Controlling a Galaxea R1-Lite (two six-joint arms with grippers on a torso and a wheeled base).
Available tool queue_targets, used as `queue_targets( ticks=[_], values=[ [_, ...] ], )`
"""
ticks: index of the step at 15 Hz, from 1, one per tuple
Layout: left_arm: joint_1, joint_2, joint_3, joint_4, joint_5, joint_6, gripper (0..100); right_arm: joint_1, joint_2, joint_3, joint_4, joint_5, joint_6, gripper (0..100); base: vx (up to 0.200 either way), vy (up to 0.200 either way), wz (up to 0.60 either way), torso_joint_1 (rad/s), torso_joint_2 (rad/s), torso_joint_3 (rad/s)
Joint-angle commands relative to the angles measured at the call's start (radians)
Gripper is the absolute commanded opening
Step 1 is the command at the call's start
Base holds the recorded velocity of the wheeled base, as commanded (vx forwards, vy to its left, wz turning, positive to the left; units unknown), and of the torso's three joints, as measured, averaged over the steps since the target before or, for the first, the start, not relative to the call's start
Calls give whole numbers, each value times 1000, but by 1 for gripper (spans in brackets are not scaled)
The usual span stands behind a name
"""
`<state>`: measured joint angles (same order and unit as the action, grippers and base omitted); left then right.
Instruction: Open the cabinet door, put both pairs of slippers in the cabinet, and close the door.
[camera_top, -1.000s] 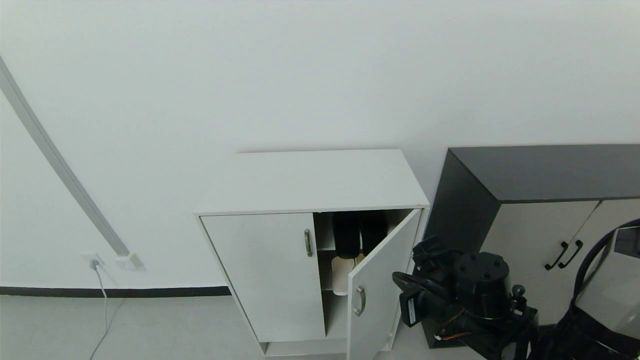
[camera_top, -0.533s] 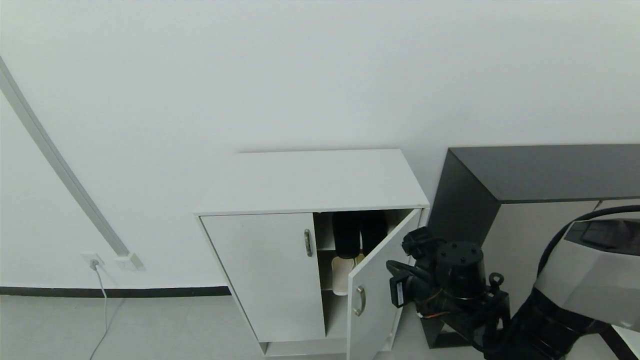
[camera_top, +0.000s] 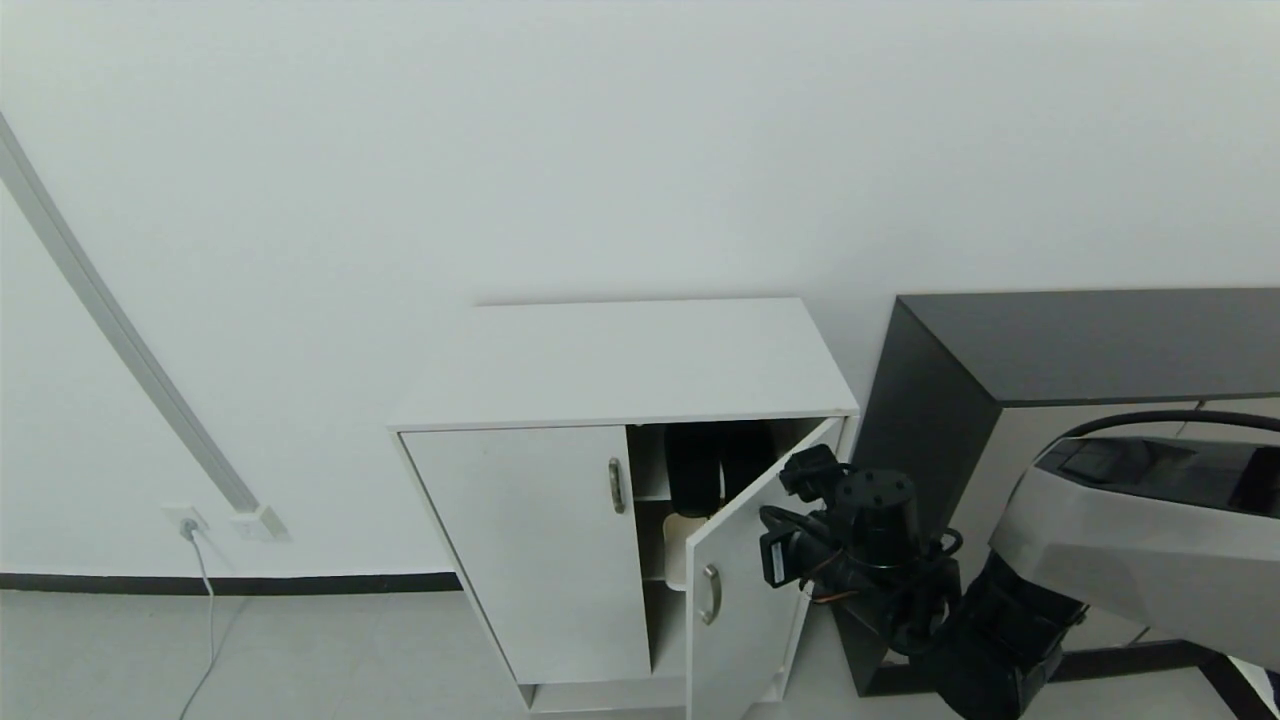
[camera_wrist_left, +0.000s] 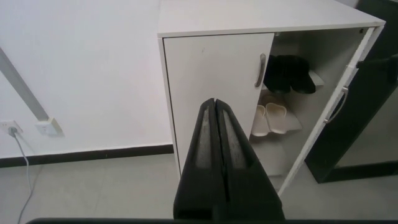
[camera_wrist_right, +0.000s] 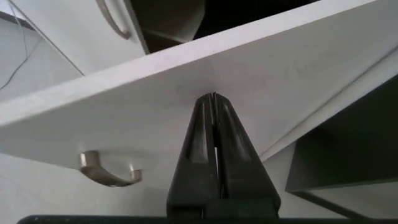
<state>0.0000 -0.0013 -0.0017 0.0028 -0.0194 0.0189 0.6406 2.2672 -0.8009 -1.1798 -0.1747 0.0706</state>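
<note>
A white wall (camera_top: 640, 150) is seen behind everything, crossed on the left by one slanting grey conduit (camera_top: 110, 320). Two cabinets are set against it: a dark cabinet (camera_top: 1090, 340) on the right and, just beside it, the white cabinet (camera_top: 620, 360). The white cabinet has two doors. The left door (camera_top: 520, 540) is shut; the right door (camera_top: 745, 590) is held partly open, angled out over the floor (camera_top: 300, 650). The gap between this door and the dark cabinet is taken up by the right arm.

The right gripper (camera_wrist_right: 213, 99) is set against the outer face of the right door, its jaws together. The left gripper (camera_wrist_left: 214, 102) is held well back from the cabinet, facing the left door, its jaws likewise together with nothing between them.

Two pairs of slippers are seen inside: a black pair (camera_wrist_left: 292, 71) on the upper shelf and a cream pair (camera_wrist_left: 273, 118) on the shelf below. Both are partly hidden by the open door in the head view.

Two metal handles are counted, one on the left door (camera_top: 615, 486) and one on the right (camera_top: 710, 594). One socket (camera_top: 185, 520) with a cable (camera_top: 207, 610) is fitted low on the wall.
</note>
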Motion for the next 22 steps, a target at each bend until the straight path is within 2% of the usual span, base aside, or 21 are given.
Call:
queue_targets(
  ticks=[1,11,22],
  values=[
    [0,1,0,0,1,1,0,-15,40,-60,29,-2,0,0,0,0,0,0,0,0],
    [0,1,0,0,1,-2,0,-61,97,-336,220,-2,0,0,0,0,0,0,0,0],
    [0,1,0,0,1,-2,0,-76,143,-477,316,-3,0,0,0,0,0,0,0,0]
  ],
)
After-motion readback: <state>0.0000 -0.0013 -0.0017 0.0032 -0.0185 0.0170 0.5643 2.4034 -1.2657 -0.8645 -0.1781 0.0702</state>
